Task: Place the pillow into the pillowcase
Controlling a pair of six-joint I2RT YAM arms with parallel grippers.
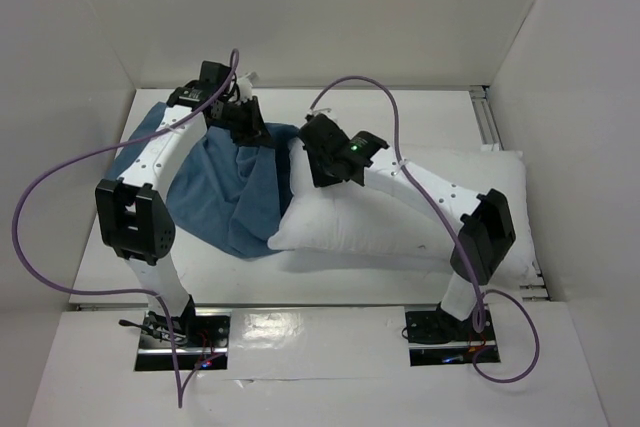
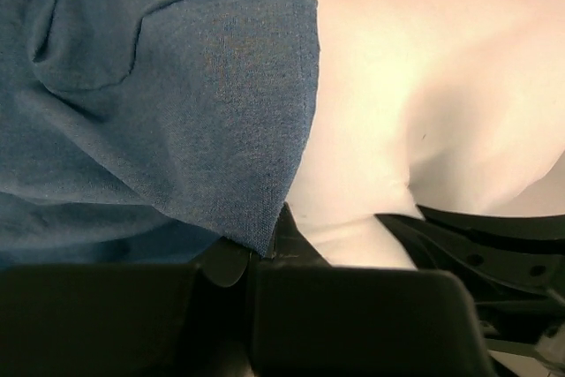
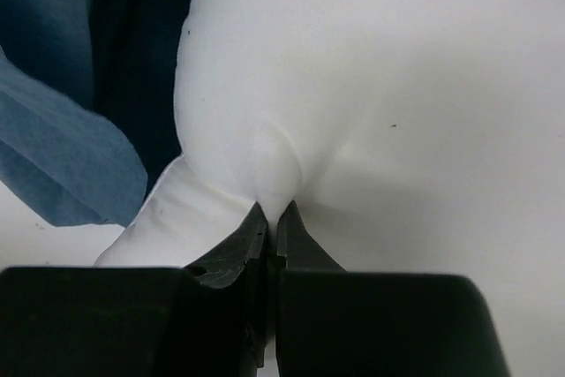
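Observation:
The white pillow [image 1: 400, 217] lies across the right half of the table, its left end against the blue pillowcase [image 1: 225, 192], which is bunched on the left. My left gripper [image 1: 250, 127] is shut on the pillowcase's edge [image 2: 256, 236] and lifts that cloth above the pillow [image 2: 415, 103]. Over the pillow's left end, my right gripper [image 1: 312, 152] is shut on a pinch of pillow fabric [image 3: 275, 187]. In the right wrist view the pillowcase [image 3: 62, 156] hangs to the left of the pillow [image 3: 380, 86].
White walls [image 1: 330, 17] close in the table at the back and both sides. Purple cables [image 1: 60, 187] loop from each arm. Metal rails [image 1: 487, 117] run along the right edge of the table.

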